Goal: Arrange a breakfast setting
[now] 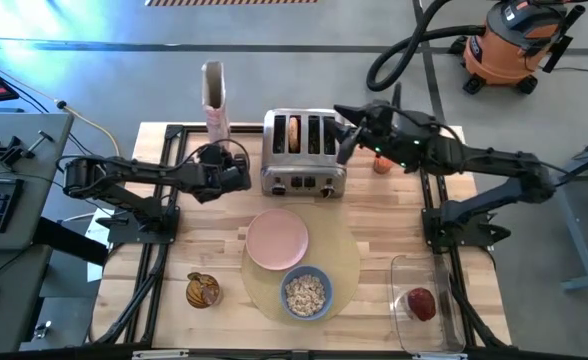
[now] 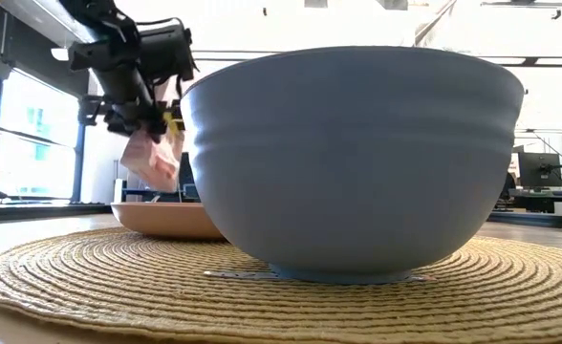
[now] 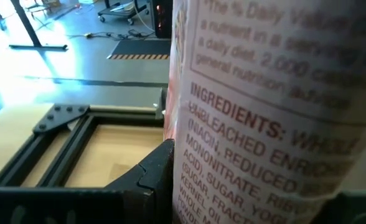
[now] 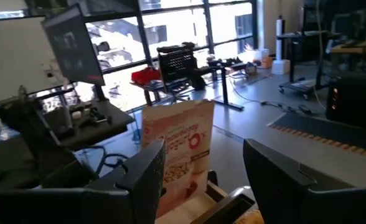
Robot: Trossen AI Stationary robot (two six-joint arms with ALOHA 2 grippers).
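My left gripper (image 1: 217, 160) is at the far left of the table, shut on a pink and white cereal box (image 1: 214, 100), which fills the left wrist view (image 3: 276, 112). My right gripper (image 1: 348, 137) is open and empty just over the far right corner of the steel toaster (image 1: 304, 150). A bagel half (image 1: 293, 132) stands in a toaster slot. The pink plate (image 1: 277, 238) and the blue bowl (image 1: 306, 292) of cereal rest on the round tan placemat (image 1: 344, 262). The red fruit (image 1: 421, 303) lies in a clear container. My left gripper pinches the cereal box between its two fingers, one finger (image 3: 155, 177) against the box's side beside the ingredients panel (image 3: 245, 143), which faces the wrist. In the low view the box's lower end (image 2: 154, 161) hangs tilted below the fingers, seemingly clear of the table.
An orange cup (image 1: 382, 163) stands right of the toaster, under the right arm. A brown round item (image 1: 203, 290) lies near the table's front left. A thin metal piece (image 2: 248, 274) lies on the placemat at the bowl's foot. Bare wood shows left of the plate.
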